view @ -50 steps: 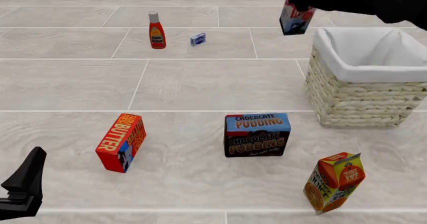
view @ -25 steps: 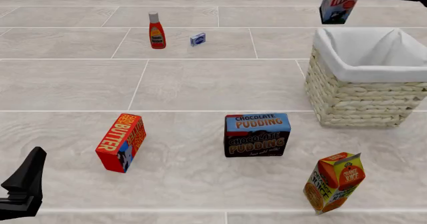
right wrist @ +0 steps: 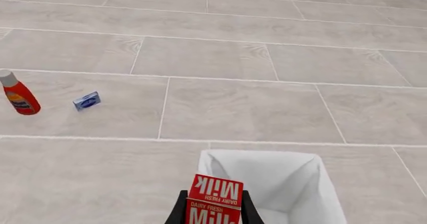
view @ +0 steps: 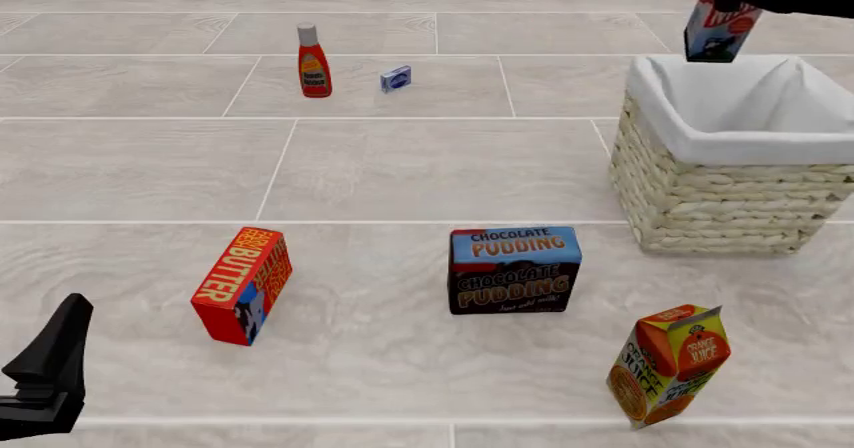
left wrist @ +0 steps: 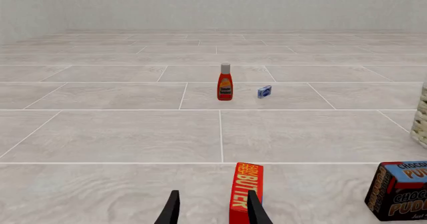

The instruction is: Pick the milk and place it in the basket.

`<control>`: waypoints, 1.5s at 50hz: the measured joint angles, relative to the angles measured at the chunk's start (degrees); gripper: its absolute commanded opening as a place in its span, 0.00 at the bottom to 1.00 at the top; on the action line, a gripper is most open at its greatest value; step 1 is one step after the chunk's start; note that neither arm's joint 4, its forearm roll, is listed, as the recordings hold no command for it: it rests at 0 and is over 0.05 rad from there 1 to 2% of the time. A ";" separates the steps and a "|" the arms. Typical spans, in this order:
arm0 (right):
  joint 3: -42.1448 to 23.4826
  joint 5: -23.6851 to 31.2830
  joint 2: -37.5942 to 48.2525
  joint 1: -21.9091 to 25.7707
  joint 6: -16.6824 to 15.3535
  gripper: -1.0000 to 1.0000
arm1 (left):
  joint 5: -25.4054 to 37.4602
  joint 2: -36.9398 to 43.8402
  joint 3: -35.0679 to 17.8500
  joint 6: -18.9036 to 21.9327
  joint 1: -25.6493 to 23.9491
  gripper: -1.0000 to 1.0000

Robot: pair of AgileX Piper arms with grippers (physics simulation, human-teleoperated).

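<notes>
Even, sharp render — shadows seemingly faint

"Milk" on milk (right wrist: 215,200); "Butter" on butter box (view: 243,285); "Chocolate Pudding" on pudding box (view: 515,269).

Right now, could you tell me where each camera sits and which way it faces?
Front view: fixed above the arms' side, looking forward and down; shows basket, held milk, left gripper.
Left wrist view: low behind the left gripper, facing the Butter box.
Right wrist view: high behind the right gripper, looking down over the milk into the basket.
Shared: ketchup bottle, in all three.
</notes>
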 measured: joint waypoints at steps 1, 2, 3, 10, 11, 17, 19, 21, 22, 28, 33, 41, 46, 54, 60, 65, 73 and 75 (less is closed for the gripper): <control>0.07 -0.06 0.12 -0.19 -0.01 0.00 | 0.00 0.00 0.00 0.00 0.00 1.00; 0.14 -0.12 0.23 -0.38 -0.04 0.00 | 0.00 0.00 0.00 0.00 0.00 1.00; 0.22 -0.19 0.34 -0.55 -0.07 0.00 | 0.00 0.00 0.00 0.00 0.00 1.00; 0.72 -0.78 1.35 -1.84 -0.52 0.00 | 0.00 0.00 0.00 0.00 0.00 1.00; 0.80 -0.86 1.51 -2.01 -0.59 0.00 | 0.00 0.00 0.00 0.00 0.00 1.00; 1.05 -1.30 2.41 -3.12 -1.16 0.00 | 0.01 0.00 0.00 0.00 0.00 1.00; 1.10 -1.46 2.72 -3.51 -1.40 0.00 | 0.01 0.00 0.00 0.00 0.00 1.00; 1.13 -1.61 3.07 -3.87 -1.64 0.00 | 0.01 0.00 0.00 0.00 0.00 1.00; 1.14 -1.68 3.24 -4.04 -1.74 0.00 | 0.01 0.00 0.00 0.00 0.00 1.00; 1.06 -2.12 4.52 -4.94 -2.12 0.00 | 0.00 0.00 0.00 0.00 0.00 1.00; 0.91 -2.50 5.90 -5.68 -2.22 0.00 | 0.00 0.00 0.00 0.00 0.00 1.00; 0.26 -3.05 8.56 -6.72 -2.19 0.00 | 0.00 0.00 0.00 0.00 0.00 1.00; -0.27 -3.31 10.29 -7.28 -2.13 0.00 | 0.00 0.00 0.00 0.00 0.00 1.00; -0.94 -3.66 12.60 -7.88 -2.07 0.00 | 0.00 0.00 0.00 0.00 0.00 1.00; -1.08 -3.96 13.82 -8.05 -2.11 0.00 | 0.00 0.00 0.00 0.00 0.00 1.00; -1.07 -4.22 14.56 -8.14 -2.20 0.00 | 0.00 0.00 0.00 0.00 0.00 1.00; -0.75 -4.79 15.64 -8.31 -2.51 0.00 | 0.00 0.00 0.00 0.01 0.00 1.00; -0.58 -4.97 15.86 -8.36 -2.60 0.00 | 0.00 0.00 0.00 0.00 0.00 1.00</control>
